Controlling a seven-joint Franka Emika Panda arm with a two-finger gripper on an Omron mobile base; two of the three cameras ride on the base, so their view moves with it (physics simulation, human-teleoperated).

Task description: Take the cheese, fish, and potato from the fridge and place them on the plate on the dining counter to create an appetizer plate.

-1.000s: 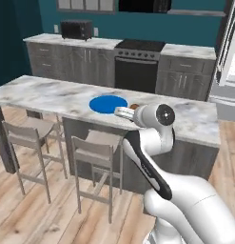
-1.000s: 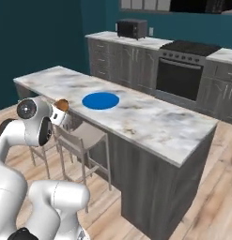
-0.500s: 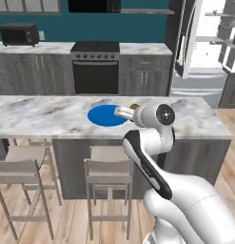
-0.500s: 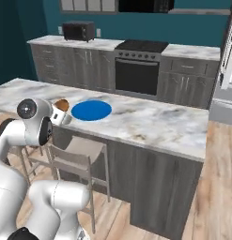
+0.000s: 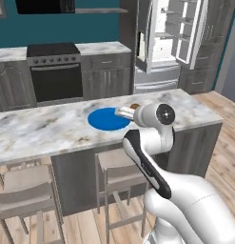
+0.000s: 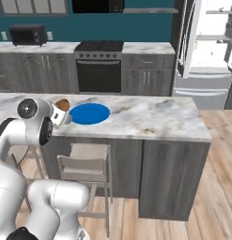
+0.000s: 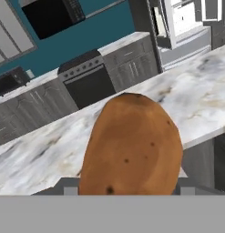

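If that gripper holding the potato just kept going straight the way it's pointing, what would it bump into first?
Probably the dining counter. The gripper, shut on the potato, points low across the marble top, beside the blue plate. Beyond it stand the stove and cabinets. Depth is hard to judge, so it might skim over the top.

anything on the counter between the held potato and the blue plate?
No. In the right base view the potato, clamped in the gripper, sits just beside the plate; the small gap shows bare marble of the dining counter.

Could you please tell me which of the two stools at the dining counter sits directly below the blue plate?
The nearer stool: it stands under the plate, beside the arm. The other stool sits further left.
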